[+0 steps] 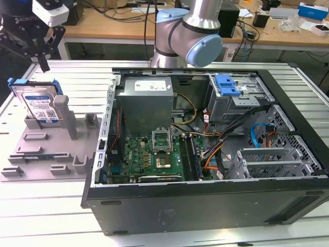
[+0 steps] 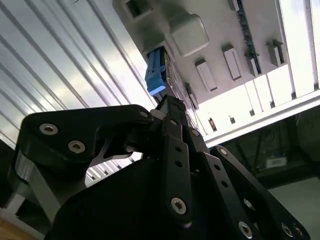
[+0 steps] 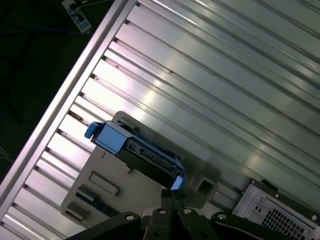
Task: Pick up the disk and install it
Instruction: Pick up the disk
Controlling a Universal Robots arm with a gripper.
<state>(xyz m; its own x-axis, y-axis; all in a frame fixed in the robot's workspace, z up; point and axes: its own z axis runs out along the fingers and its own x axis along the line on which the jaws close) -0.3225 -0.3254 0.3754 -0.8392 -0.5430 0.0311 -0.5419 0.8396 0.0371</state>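
Disk (image 1: 38, 105) being propped upright in grey holder (image 1: 46, 154), presumably for easy grasping; end effector (image 1: 45, 66), fingers together, being held above it.

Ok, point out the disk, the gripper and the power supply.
disk (image 1: 40, 105): exterior view, on its blue-and-white label.
gripper (image 1: 44, 64): exterior view, at its fingertips.
power supply (image 1: 146, 108): exterior view, on its bare grey side.
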